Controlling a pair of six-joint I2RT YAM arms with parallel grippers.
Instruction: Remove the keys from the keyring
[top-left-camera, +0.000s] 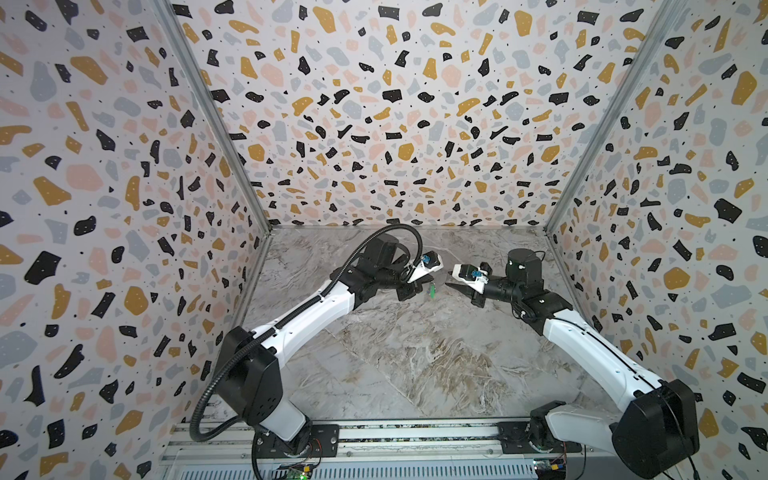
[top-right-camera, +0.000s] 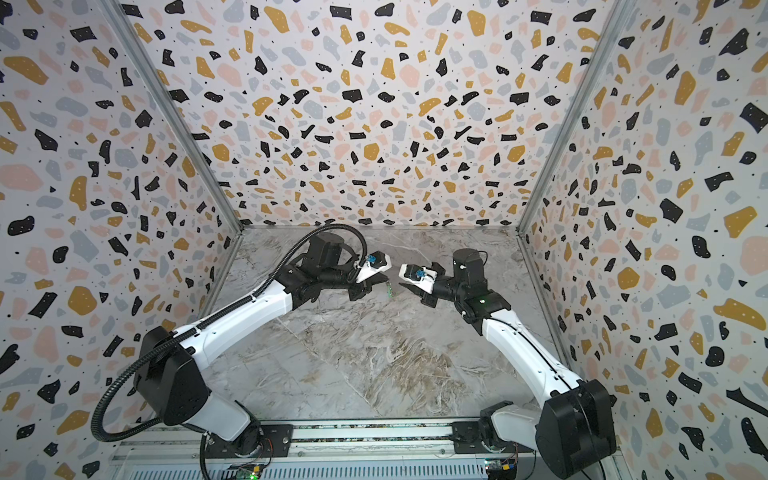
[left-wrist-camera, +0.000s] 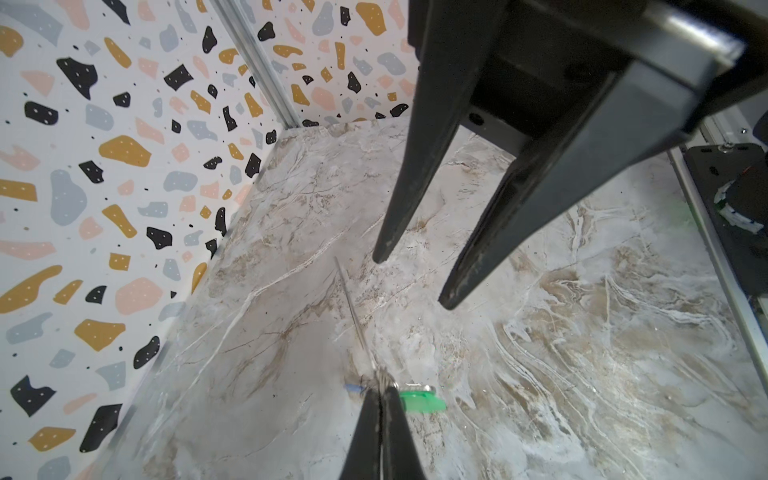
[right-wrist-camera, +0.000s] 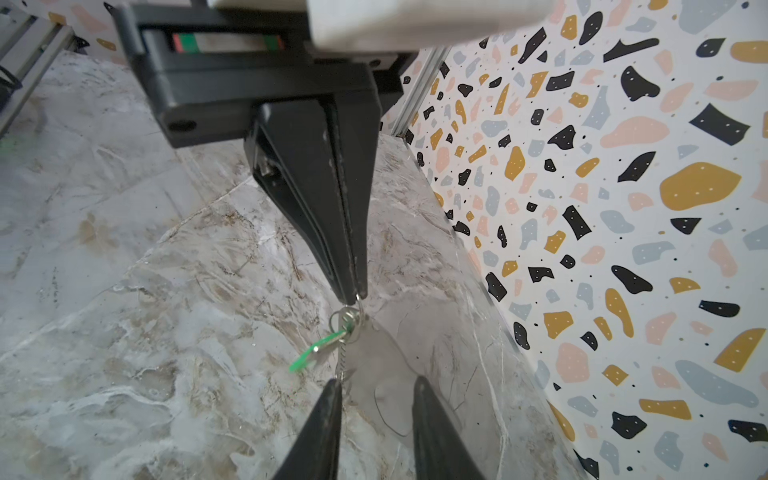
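Note:
My left gripper (left-wrist-camera: 380, 390) is shut on the cluster of small metal rings (right-wrist-camera: 347, 320) at one edge of the keyring (right-wrist-camera: 386, 357), a thin grey plate with an oblong hole, held above the marble floor. The green key (left-wrist-camera: 419, 401) hangs off those rings beside the shut tips and shows in both top views (top-left-camera: 432, 289) (top-right-camera: 388, 291). Only a sliver of the blue key (left-wrist-camera: 353, 388) shows on the other side of the tips. My right gripper (right-wrist-camera: 376, 384) faces the left one, open, its tips at the plate's free end with nothing clamped between them.
Patterned walls (top-left-camera: 374, 124) enclose the marble floor (top-left-camera: 415, 353) on three sides. An aluminium rail with both arm bases (top-left-camera: 374, 440) runs along the front edge. Both grippers meet in mid-air near the back centre.

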